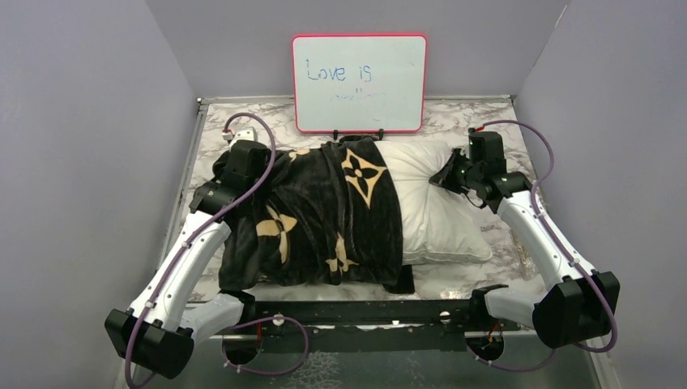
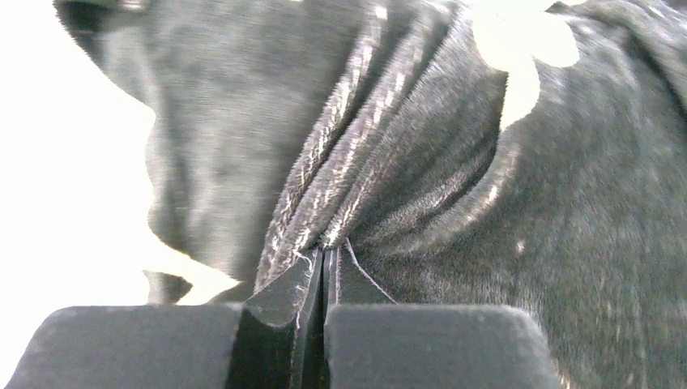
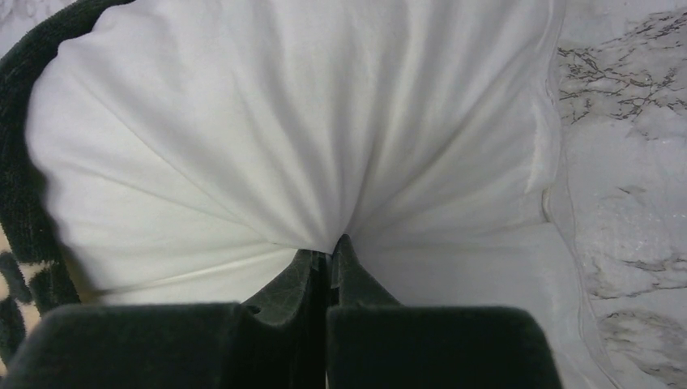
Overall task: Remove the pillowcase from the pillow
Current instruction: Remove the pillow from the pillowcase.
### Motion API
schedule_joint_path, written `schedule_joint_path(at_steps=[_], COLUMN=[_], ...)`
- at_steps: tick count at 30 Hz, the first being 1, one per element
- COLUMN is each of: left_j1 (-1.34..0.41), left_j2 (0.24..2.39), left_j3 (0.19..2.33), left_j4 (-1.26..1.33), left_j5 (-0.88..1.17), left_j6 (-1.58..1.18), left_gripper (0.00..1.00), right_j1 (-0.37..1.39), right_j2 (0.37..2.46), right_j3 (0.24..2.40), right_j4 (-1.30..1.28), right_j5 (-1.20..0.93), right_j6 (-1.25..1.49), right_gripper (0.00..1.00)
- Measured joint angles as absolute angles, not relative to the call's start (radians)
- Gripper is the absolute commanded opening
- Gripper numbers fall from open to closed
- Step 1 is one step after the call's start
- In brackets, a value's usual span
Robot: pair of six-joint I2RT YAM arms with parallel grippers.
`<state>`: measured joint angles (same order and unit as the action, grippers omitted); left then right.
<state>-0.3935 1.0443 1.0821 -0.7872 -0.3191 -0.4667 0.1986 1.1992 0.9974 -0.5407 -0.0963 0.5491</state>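
The pillow lies crosswise on the table, its left half inside the pillowcase. The left claw is clamped on that black fabric, the right claw pinched on the bare white end (opposite ends, one axis).

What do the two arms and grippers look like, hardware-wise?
Both the left arm and right arm have white shells with black joint housings. A purple cable loops along each. The left gripper and right gripper are black, with blocky matte bodies tapering to wedges. No markings visible.
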Motion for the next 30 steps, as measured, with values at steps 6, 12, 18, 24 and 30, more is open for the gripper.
schedule_joint_path(at_steps=[6,12,18,24,30], left_j1=[-0.27,-0.248,-0.423,-0.711,-0.78], left_j2=[1.047,1.064,1.085,1.197,1.376], left_j3=[1.132,1.193,1.312,1.365,1.242], left_j4=[-0.867,-0.891,-0.852,-0.758,-0.717], left_j5=[-0.334,-0.189,-0.106,-0.116,-0.198], left_j6=[-0.419,-0.364,-0.371,-0.4,-0.451], left_gripper=[0.28,0.57,0.64,0.63,0.06], right_j1=[0.192,0.172,0.159,0.155,0.155], right_j2=[1.199,1.199,1.193,1.184,1.178], right_j3=[0.995,0.994,0.97,0.957,0.956], right_j4=[-0.54,-0.541,-0.538,-0.53,-0.532], right_j5=[-0.109,-0.165,-0.213,-0.228,-0.228], right_j6=[0.548,0.522,0.508,0.503,0.494], right_gripper=[0.01,0.01,0.01,0.01,0.01])
